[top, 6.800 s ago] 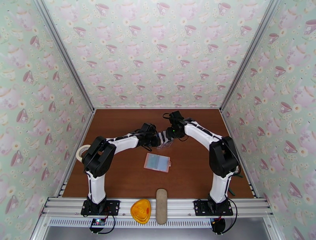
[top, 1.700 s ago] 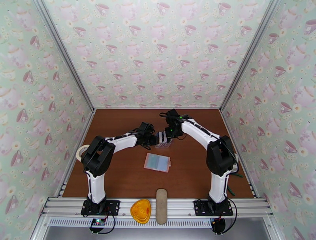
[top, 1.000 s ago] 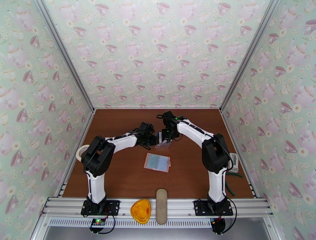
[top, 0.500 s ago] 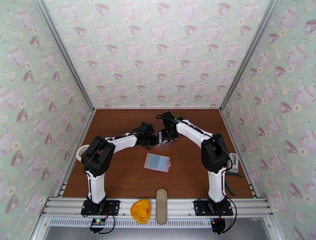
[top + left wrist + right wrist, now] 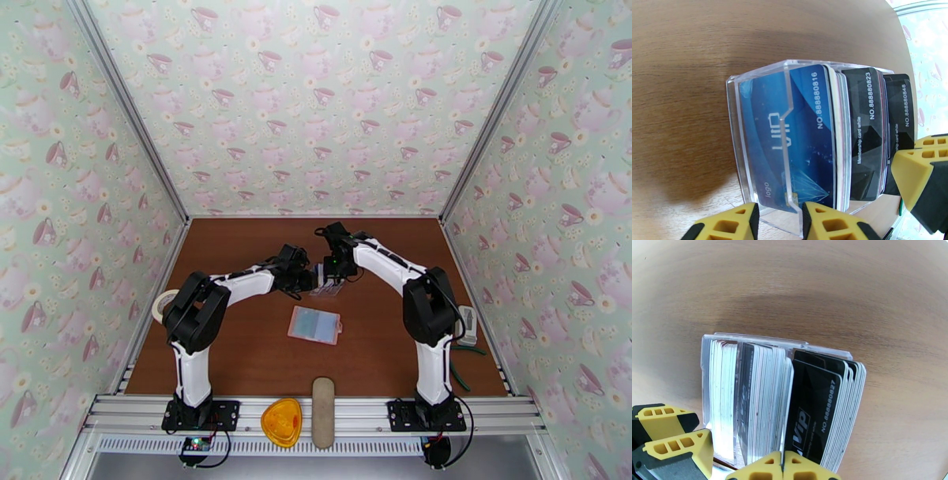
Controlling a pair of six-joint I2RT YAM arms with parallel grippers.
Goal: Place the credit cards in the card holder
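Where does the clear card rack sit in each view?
Top external: clear rack mid-table, where both arms meet.
Left wrist: rack centre frame, blue card in front.
Right wrist: rack lower centre, seen edge-on.
Shared landmark: black cards at its end.

A clear rack (image 5: pixel 735 130) stands on the wooden desk (image 5: pixel 691 51), packed with credit cards (image 5: pixel 865 134): a blue card (image 5: pixel 809 130) against its notched wall, black ones behind. The left end effector (image 5: pixel 779 223) pinches that wall's edge, and the right end effector's yellow fingertip (image 5: pixel 918 173) meets the last black card.
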